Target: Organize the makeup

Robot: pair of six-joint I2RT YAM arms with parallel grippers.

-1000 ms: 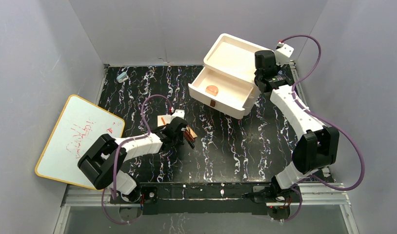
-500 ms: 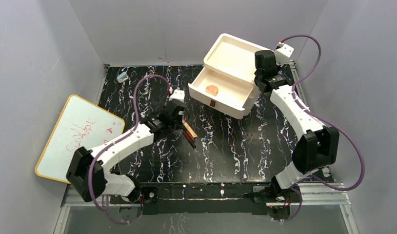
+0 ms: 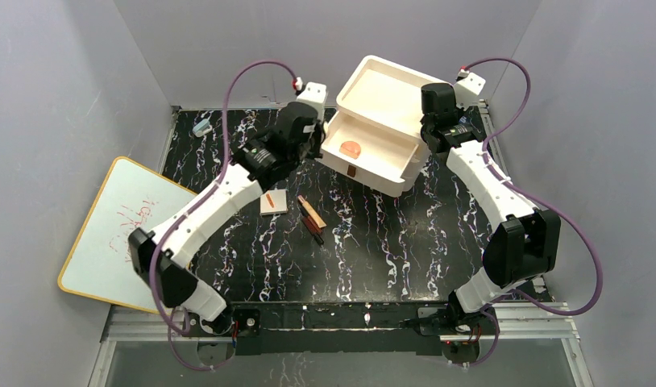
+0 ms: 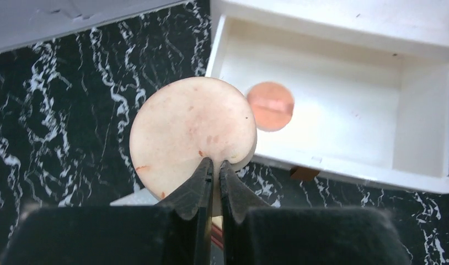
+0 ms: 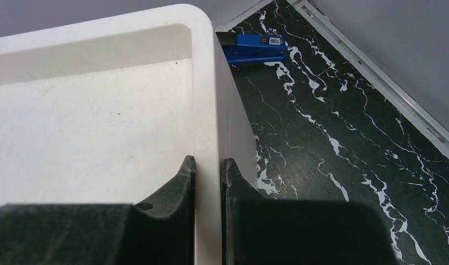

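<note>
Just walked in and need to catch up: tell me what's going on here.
The left tool grips a large pale-pink disc by its edge, near the corner of the open drawer, not yet inside. A smaller copper-pink disc already lies in that drawer. The right tool pinches the white box by its top wall. The pencils and a small tan card lie on the table.
</note>
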